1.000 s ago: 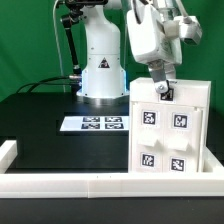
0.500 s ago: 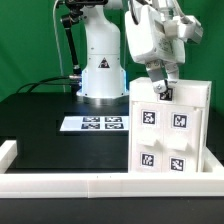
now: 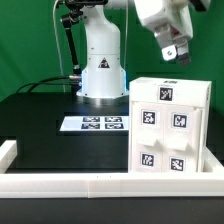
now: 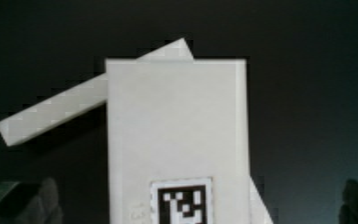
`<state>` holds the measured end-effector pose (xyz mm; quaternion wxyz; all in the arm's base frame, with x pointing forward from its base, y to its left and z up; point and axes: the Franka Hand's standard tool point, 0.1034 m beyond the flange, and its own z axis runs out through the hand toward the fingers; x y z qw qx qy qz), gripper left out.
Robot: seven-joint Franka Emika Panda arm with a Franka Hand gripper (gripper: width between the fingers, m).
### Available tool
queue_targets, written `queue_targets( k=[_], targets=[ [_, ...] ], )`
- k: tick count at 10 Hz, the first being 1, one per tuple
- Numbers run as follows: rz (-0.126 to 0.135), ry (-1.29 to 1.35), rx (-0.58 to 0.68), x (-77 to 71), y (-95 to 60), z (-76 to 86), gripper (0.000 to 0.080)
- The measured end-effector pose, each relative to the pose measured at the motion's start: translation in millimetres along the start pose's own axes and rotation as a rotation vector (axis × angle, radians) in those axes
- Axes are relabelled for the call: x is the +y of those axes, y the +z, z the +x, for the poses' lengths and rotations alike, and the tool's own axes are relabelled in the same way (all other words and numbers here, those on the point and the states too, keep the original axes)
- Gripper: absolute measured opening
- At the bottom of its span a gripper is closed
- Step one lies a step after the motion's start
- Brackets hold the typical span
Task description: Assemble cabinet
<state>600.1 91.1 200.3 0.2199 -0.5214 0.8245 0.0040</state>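
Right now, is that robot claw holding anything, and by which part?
Nothing is held. The gripper hangs in the air above the cabinet, apart from it.

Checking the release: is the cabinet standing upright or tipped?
Upright. In the exterior view the cabinet stands square on the table, top face level, tags unskewed. The gripper hangs above it, apart from it.

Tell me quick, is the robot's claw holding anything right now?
End effector: holding nothing, lifted clear above the cabinet; it is open.
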Motion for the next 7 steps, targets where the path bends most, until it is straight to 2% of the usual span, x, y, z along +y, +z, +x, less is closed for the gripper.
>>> queue_targets(
  k=[2, 7],
  targets=[
    [-0.009, -0.018, -0.011, 1.6, -1.8, -10.1, 0.0797],
    [-0.009, -0.02, -0.009, 2.0, -0.9, -9.1, 0.0797]
  ],
)
